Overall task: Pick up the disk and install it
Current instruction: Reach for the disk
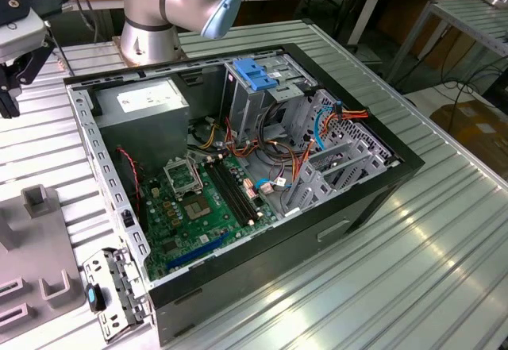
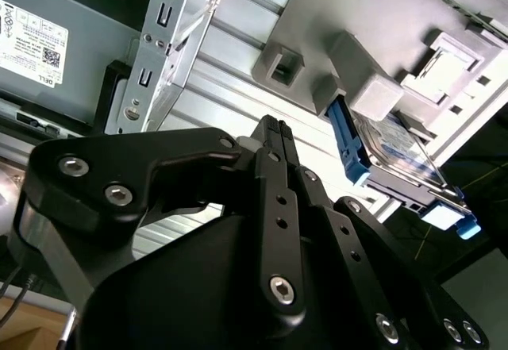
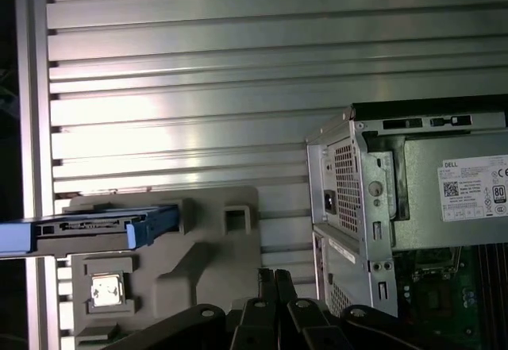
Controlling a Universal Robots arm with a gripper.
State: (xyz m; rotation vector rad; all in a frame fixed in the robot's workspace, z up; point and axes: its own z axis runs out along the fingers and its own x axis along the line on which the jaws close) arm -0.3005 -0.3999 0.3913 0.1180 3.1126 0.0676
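In the exterior view, my grey arm [image 1: 159, 5] stands up on its round foot, and its joint with the blue cap is bent over. My black gripper [image 2: 274, 125] has its two fingers [image 3: 266, 294] pressed tight together in both wrist views, with nothing between them.

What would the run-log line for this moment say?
gripper: shut, empty | disk: standing in grey holder | pick: not yet done

Bright overhead light; glare streaks on ribbed table [image 3: 198, 128]; hand [image 2: 275, 128] dark, underlit.
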